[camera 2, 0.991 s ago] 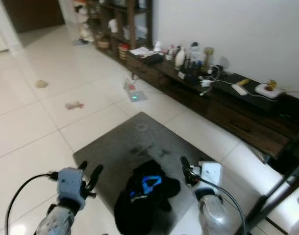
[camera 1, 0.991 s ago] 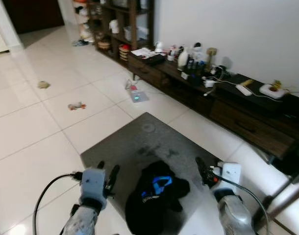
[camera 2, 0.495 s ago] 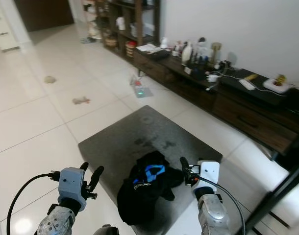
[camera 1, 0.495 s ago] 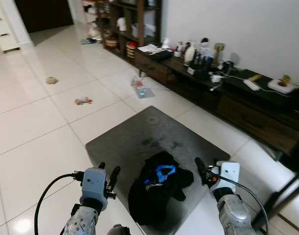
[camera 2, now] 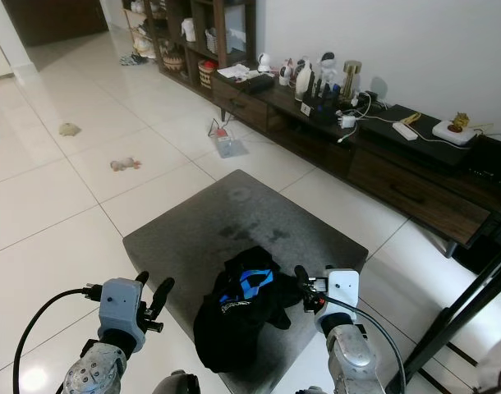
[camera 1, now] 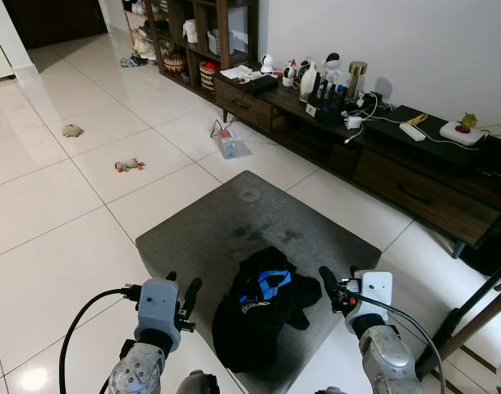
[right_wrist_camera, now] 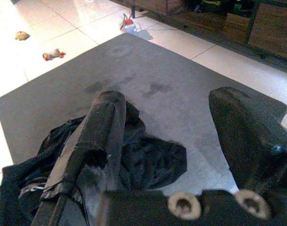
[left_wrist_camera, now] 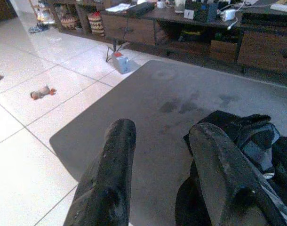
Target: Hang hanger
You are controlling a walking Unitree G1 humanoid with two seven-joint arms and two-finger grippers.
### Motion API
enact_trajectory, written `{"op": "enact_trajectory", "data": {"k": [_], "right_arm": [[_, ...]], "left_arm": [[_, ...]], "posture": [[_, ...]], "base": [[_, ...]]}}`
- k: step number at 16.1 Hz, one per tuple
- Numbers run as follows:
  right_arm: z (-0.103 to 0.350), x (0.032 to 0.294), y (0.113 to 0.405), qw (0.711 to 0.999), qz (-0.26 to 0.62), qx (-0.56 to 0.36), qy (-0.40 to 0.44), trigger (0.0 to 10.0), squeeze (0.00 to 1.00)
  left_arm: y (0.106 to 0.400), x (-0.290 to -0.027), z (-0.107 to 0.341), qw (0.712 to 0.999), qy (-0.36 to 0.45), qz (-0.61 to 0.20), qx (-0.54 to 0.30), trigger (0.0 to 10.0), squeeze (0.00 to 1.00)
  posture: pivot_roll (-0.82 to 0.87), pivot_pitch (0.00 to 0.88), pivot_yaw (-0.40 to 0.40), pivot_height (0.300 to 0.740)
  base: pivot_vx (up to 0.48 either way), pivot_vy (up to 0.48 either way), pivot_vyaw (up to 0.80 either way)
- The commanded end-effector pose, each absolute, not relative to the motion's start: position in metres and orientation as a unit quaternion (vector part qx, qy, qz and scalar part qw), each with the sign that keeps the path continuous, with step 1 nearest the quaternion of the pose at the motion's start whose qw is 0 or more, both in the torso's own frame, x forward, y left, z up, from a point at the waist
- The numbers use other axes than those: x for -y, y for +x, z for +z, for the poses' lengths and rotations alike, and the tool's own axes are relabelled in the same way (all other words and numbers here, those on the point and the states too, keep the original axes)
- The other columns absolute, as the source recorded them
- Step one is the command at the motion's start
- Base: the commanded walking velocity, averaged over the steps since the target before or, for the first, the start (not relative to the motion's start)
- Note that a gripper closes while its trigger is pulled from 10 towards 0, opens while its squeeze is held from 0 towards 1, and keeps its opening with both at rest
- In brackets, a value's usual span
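Observation:
A crumpled black garment (camera 1: 263,316) with a blue piece showing (camera 1: 271,283) lies on the near part of a grey table (camera 1: 259,213) on the tiled floor. No hanger can be made out apart from it. My left gripper (camera 1: 182,287) hovers open just left of the garment, nothing between its fingers (left_wrist_camera: 116,155). My right gripper (camera 1: 337,289) is held open just right of the garment and by the table's right corner. In the right wrist view the garment (right_wrist_camera: 148,155) lies below and between the spread fingers (right_wrist_camera: 103,127).
A long low dark console (camera 1: 398,164) with bottles, cables and small devices runs along the white wall. Dark shelving (camera 1: 193,33) stands at the back. Small toys (camera 1: 129,165) and a little box (camera 1: 227,141) lie on the tiles. A black stand leg (camera 1: 472,320) slants at the right.
The whole picture has shifted as the camera moved. The garment lies where it was on the table, and both grippers stay open on either side of it.

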State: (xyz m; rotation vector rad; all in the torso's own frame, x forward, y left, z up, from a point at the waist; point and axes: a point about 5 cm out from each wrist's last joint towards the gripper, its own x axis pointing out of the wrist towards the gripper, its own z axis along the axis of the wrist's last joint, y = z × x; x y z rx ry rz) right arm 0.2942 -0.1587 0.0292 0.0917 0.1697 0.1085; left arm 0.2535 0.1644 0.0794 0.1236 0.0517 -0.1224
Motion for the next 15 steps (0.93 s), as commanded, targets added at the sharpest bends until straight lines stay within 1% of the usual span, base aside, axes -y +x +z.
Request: {"op": "enact_trajectory", "data": {"k": [1,4,7,14,15], "right_arm": [[0.0296,0.158,0.2942,0.994,0.058,-0.085,0.044,10.0,0.0],[0.0273,0.1566,0.294,0.993,0.063,-0.096,0.037,10.0,0.0],[0.0263,0.1562,0.2947,0.992,0.062,-0.102,0.034,10.0,0.0],[0.0253,0.1534,0.2939,0.992,0.065,-0.102,0.036,10.0,0.0],[0.0239,0.1522,0.2936,0.991,0.069,-0.107,0.035,10.0,0.0]], "left_arm": [[0.253,-0.1677,0.0782,0.996,0.057,-0.055,-0.034,10.0,0.0],[0.2531,-0.1675,0.0782,0.996,0.055,-0.056,-0.035,10.0,0.0],[0.253,-0.1675,0.0782,0.996,0.054,-0.056,-0.037,10.0,0.0],[0.2532,-0.1671,0.078,0.996,0.055,-0.059,-0.042,10.0,0.0],[0.2535,-0.1659,0.0771,0.995,0.052,-0.064,-0.047,10.0,0.0]], "posture": [[0.01,0.106,0.003,0.622],[0.02,0.11,0.004,0.622],[0.02,0.112,0.004,0.597],[0.02,0.121,0.006,0.597],[0.02,0.125,0.007,0.597]], "base": [[0.247,0.0,0.0],[0.28,0.0,0.0],[0.299,0.0,0.0],[0.317,0.0,0.0],[0.0,0.0,0.0]]}}
